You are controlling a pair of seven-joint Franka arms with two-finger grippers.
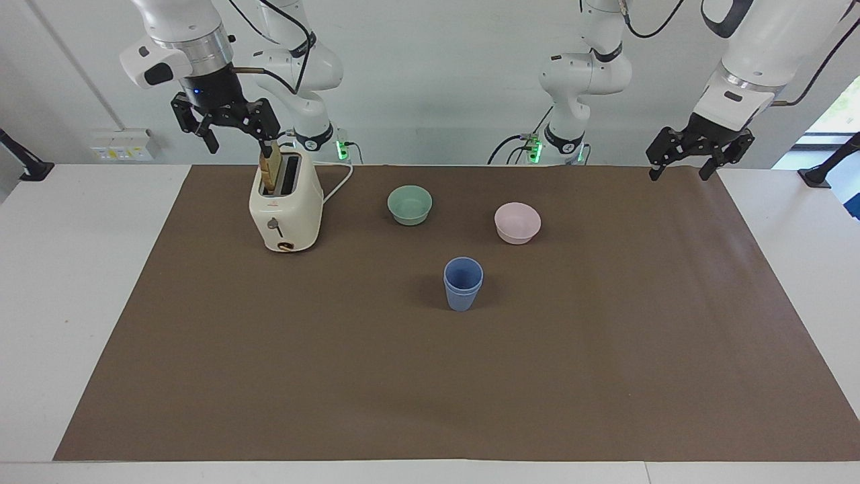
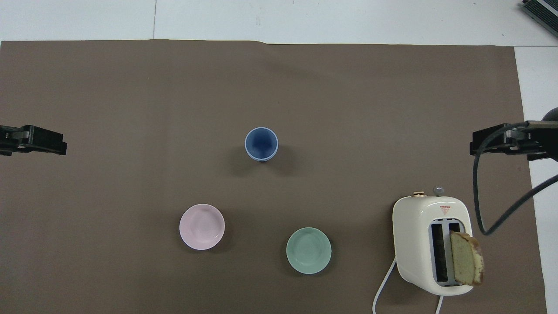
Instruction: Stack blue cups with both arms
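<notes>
Two matte periwinkle-blue tapered plastic cups (image 1: 463, 283) are shown nested upright mid-mat, well apart from both grippers' fingers. The right gripper (image 1: 228, 124), fingers spread and empty, hangs over a cream toaster (image 1: 285, 205) holding one bread slice (image 1: 270, 169); the left gripper (image 1: 697, 151), likewise spread, waits. One mint-green bowl (image 1: 410, 204) and one pink bowl (image 1: 517, 222) are counted. Any careless sweep could topple the stack

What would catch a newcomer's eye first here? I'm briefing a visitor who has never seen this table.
Probably the blue cups, nested one in the other, standing alone mid-mat, farther from the robots than the green bowl and pink bowl. Next, the cream toaster at the right arm's end, a slice of bread sticking out of one slot. The right claw hangs open above it; the left claw waits open over the mat's side.
</notes>
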